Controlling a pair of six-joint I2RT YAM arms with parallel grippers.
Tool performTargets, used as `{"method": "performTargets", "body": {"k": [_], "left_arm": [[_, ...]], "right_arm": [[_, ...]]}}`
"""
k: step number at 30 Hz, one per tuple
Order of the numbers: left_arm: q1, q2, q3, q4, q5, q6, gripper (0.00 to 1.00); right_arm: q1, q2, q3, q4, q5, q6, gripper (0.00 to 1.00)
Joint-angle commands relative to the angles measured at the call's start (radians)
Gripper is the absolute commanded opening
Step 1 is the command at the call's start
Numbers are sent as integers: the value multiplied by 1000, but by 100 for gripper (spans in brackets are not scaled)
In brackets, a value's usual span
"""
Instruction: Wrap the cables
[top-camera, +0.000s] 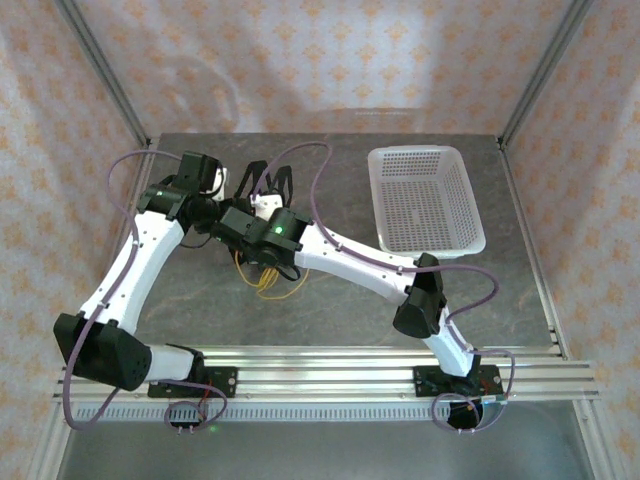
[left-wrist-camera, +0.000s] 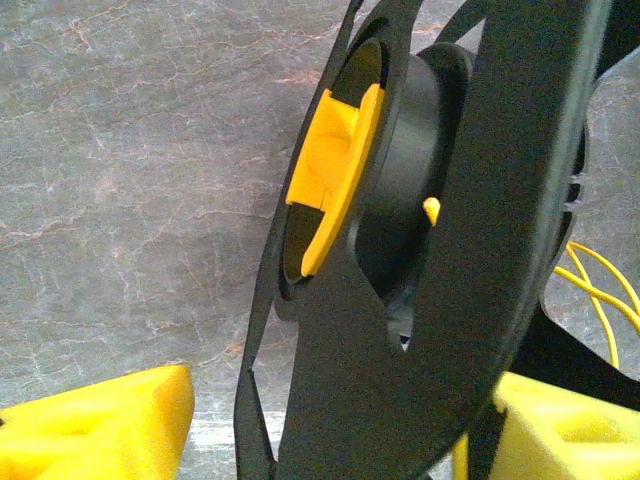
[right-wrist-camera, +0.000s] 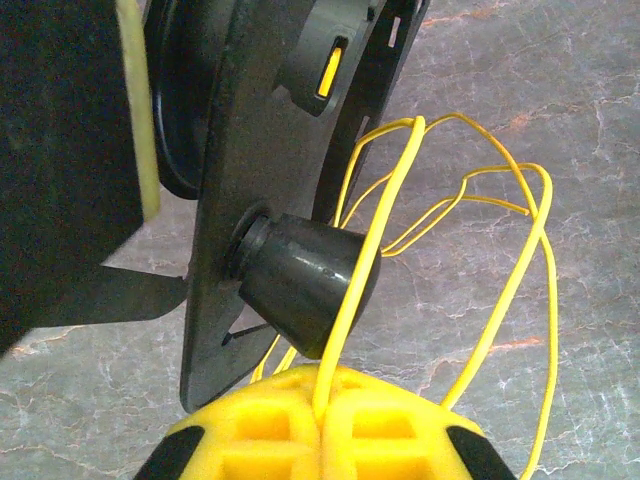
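Observation:
A black spool (top-camera: 268, 185) stands on edge on the grey table (top-camera: 350, 300), left of centre. In the left wrist view the spool (left-wrist-camera: 480, 200), with its yellow hub (left-wrist-camera: 335, 170), sits between the yellow fingers of my left gripper (left-wrist-camera: 330, 425). That gripper is open, with a gap between its left finger (left-wrist-camera: 100, 425) and the flange. My right gripper (right-wrist-camera: 325, 415) is shut on the yellow cable (right-wrist-camera: 500, 260), which rises from between its pads past a black knob (right-wrist-camera: 305, 280) on the spool's side. Loose loops of cable (top-camera: 268, 282) hang below the arms.
A white perforated basket (top-camera: 425, 200) sits at the back right. An aluminium rail (top-camera: 330, 365) runs along the near edge under the arm bases. Patterned walls close off the back and sides. Lilac arm cables (top-camera: 320, 170) arch over the spool.

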Motion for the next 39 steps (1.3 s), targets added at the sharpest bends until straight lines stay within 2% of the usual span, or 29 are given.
{"method": "performTargets", "body": {"k": [1, 20, 33, 37, 39], "left_arm": [[11, 13, 34, -34, 10, 23, 71], [19, 70, 64, -37, -16, 50, 51], [20, 87, 60, -29, -15, 56, 32], [21, 91, 57, -26, -19, 55, 22], [21, 93, 57, -26, -26, 55, 9]], "right_arm": [[8, 18, 15, -22, 54, -1, 0], [9, 44, 15, -19, 28, -17, 0], [7, 54, 6, -25, 20, -11, 0], [8, 51, -6, -30, 25, -3, 0], [9, 46, -15, -32, 29, 2, 0]]}}
